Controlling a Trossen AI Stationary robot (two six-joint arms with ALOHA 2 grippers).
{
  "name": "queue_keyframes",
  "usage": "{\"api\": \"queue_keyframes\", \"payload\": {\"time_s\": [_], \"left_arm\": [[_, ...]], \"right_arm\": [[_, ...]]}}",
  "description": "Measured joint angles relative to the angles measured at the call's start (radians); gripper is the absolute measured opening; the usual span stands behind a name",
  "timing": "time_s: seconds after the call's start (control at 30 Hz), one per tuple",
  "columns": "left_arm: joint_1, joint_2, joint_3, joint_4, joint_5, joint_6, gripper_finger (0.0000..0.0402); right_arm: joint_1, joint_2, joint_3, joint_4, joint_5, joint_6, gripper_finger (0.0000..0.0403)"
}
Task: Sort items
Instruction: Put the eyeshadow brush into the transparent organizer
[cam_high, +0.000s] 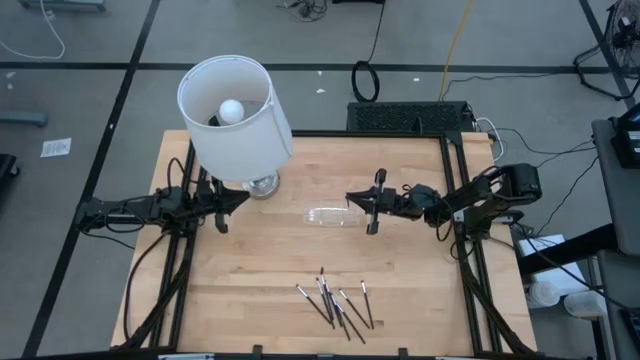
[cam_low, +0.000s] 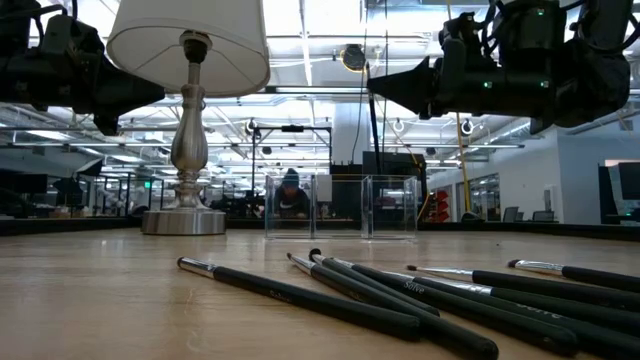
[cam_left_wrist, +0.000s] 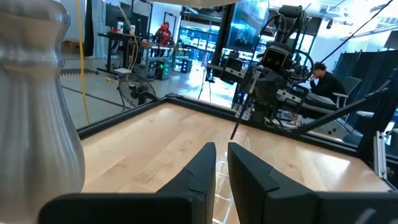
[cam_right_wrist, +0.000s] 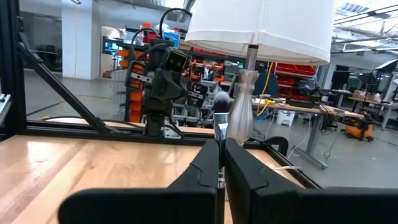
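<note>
— How do the fingers stand?
— The right gripper (cam_high: 372, 203) grasps one brush-like stick (cam_right_wrist: 219, 118) upright above the clear tray (cam_high: 332, 216); the left gripper (cam_high: 222, 204), beside the lamp (cam_high: 236, 118), looks nearly clenched, empty.
— The other items (cam_high: 335, 301)?
— Fanned at the desk's (cam_high: 260, 270) near edge, nearer the right arm.

It was a large robotics lab or workshop: a framed wooden table (cam_high: 270, 270) stood on grey concrete floor amid trailing cables (cam_high: 365, 75), with workbenches, shelving and a seated person (cam_left_wrist: 324, 78) behind.
</note>
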Motion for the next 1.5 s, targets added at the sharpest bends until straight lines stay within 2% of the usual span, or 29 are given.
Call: {"api": "queue_keyframes", "payload": {"time_s": [0.4, 0.7, 0.87, 1.23, 1.5], "left_arm": [[0.000, 0.000, 0.000, 0.005, 0.000, -0.003, 0.0049], [0.000, 0.000, -0.001, 0.008, -0.002, 0.000, 0.0049], [0.000, 0.000, -0.002, 0.012, -0.002, 0.000, 0.0049], [0.000, 0.000, -0.002, 0.017, -0.003, 0.001, 0.0049], [0.000, 0.000, -0.002, 0.021, -0.005, 0.003, 0.0049]], "right_arm": [[0.000, 0.000, 0.000, 0.000, -0.001, 0.023, 0.0000], [-0.014, 0.000, -0.055, 0.046, -0.002, 0.006, 0.0000], [-0.020, -0.001, -0.096, 0.111, -0.075, -0.019, 0.0000], [-0.020, -0.001, -0.101, 0.097, -0.073, -0.003, 0.0000], [-0.022, -0.001, -0.081, -0.023, 0.013, 0.055, 0.0000]]}}
